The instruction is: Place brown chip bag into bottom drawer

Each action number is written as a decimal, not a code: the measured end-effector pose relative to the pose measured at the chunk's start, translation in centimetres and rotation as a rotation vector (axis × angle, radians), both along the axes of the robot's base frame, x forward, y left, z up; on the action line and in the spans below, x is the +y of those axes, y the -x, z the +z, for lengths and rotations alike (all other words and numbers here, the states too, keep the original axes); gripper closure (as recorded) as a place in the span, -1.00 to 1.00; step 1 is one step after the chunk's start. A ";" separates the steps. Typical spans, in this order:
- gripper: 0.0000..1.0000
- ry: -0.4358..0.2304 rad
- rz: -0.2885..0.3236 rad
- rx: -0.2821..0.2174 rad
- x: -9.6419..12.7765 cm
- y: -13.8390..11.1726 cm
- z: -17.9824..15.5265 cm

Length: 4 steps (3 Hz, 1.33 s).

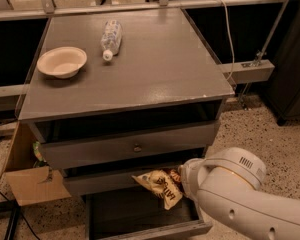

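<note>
Cream and brown chip bag hangs in the air just over the open bottom drawer, under the front of the middle drawer. The gripper is at the bag's right end, grasping it, with the big white arm coming in from the lower right. There is brown lettering on the cream foil, but it is too crumpled to read. Up on the grey table a pale bowl sits at the left, and a clear plastic bottle lies on its side near it, label unreadable. The floor is speckled stone, and a cardboard box stands at the left.
</note>
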<state>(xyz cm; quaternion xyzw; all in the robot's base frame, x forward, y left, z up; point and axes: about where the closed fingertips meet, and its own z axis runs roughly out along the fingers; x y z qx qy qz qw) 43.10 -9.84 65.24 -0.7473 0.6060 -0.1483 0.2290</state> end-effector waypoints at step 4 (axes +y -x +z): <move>1.00 -0.040 0.054 0.033 -0.9 -1.6 -8.0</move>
